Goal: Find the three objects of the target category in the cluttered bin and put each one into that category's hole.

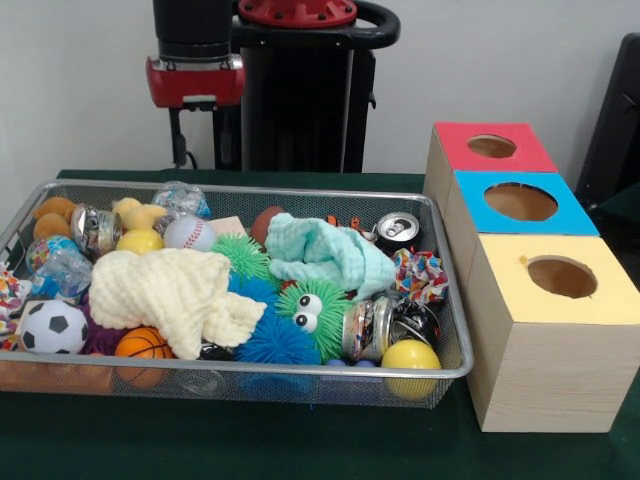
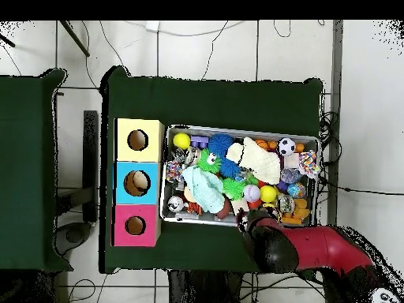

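A green-covered table [image 1: 250, 450] carries the cluttered bin [image 1: 300, 375] beside three wooden boxes [image 1: 550, 340].

bin [image 2: 168, 175] full of toys | three boxes [image 2: 138, 183] beside it

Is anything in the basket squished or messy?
Yes. The black can in the bin looks uncrushed and stands upright, but two cloths, cream and mint, lie crumpled over the toys. Nothing has spilled out.
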